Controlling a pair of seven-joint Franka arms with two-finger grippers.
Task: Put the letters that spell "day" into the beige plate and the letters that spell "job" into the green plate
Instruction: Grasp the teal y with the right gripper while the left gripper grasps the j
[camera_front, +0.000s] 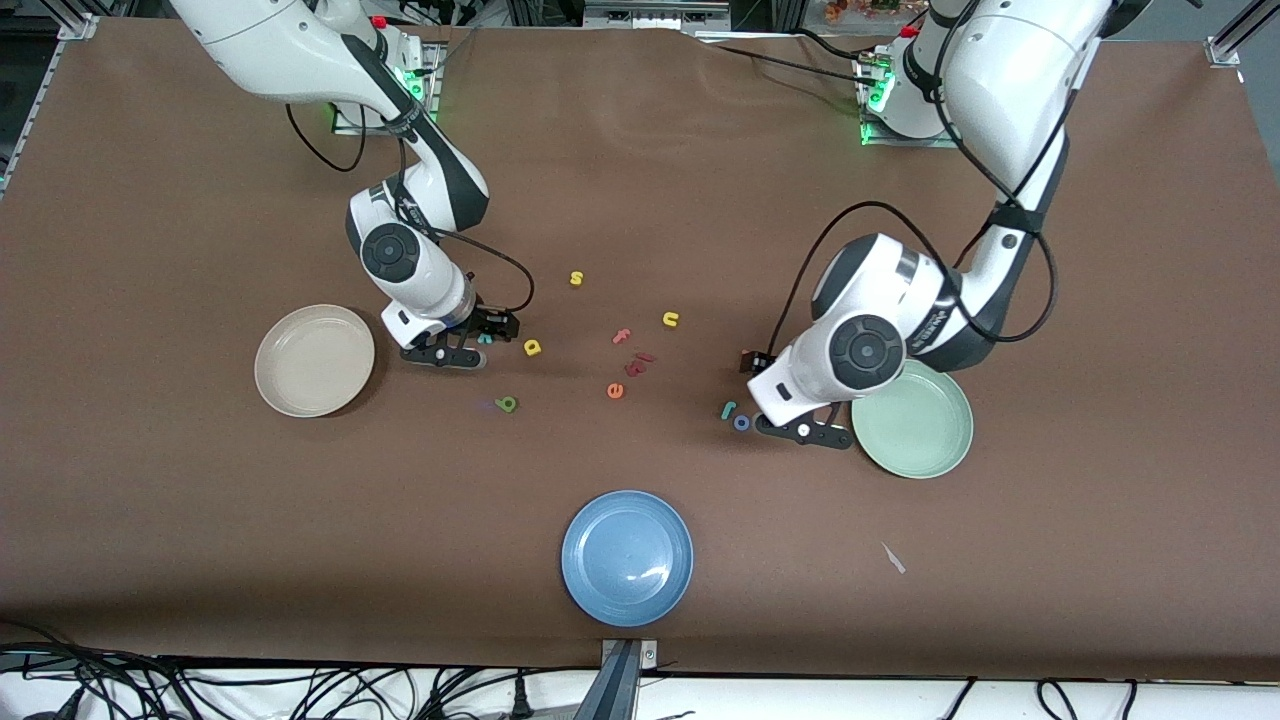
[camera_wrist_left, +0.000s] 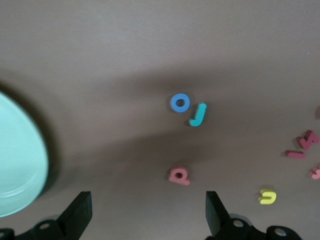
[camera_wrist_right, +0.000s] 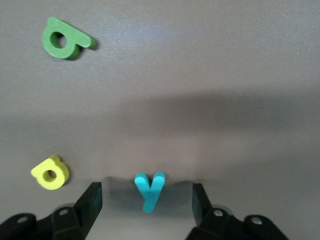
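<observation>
Blue plate (camera_front: 627, 558) lowest in the front view, nearest the camera, well apart from both pairs of fingers. Beige plate (camera_front: 314, 360) toward the right arm's end, beside the right gripper (camera_front: 484, 338). Right fingers low at the tabletop (camera_front: 640, 180), partly parted around the teal y (camera_front: 485, 338), not visibly pressing it. Yellow a (camera_front: 532, 347) just beside those fingers; green d (camera_front: 507, 404) nearer the camera than them. Green plate (camera_front: 915, 420) beside the left gripper (camera_front: 757, 405), which hangs above the teal j (camera_front: 729, 409) and blue o (camera_front: 741, 423). Yellow s (camera_front: 576, 278), yellow u (camera_front: 670, 319), pink f (camera_front: 622, 336), orange e (camera_front: 615, 391) and dark red pieces (camera_front: 638, 364) scattered between the two grippers.

Left wrist view: left fingers (camera_wrist_left: 80, 215) spread wide, holding nothing. Salmon b (camera_wrist_left: 178, 175) between them, just ahead of the tips. Blue o (camera_wrist_left: 180, 103) and teal j (camera_wrist_left: 198, 114) farther ahead, almost touching each other. Green plate (camera_wrist_left: 20, 160) outside one finger.

Right wrist view: right fingers (camera_wrist_right: 92, 202) on either side of the teal y (camera_wrist_right: 149, 190), a gap showing on both sides. Yellow a (camera_wrist_right: 50, 173) just outside one finger; green d (camera_wrist_right: 64, 39) well ahead.
</observation>
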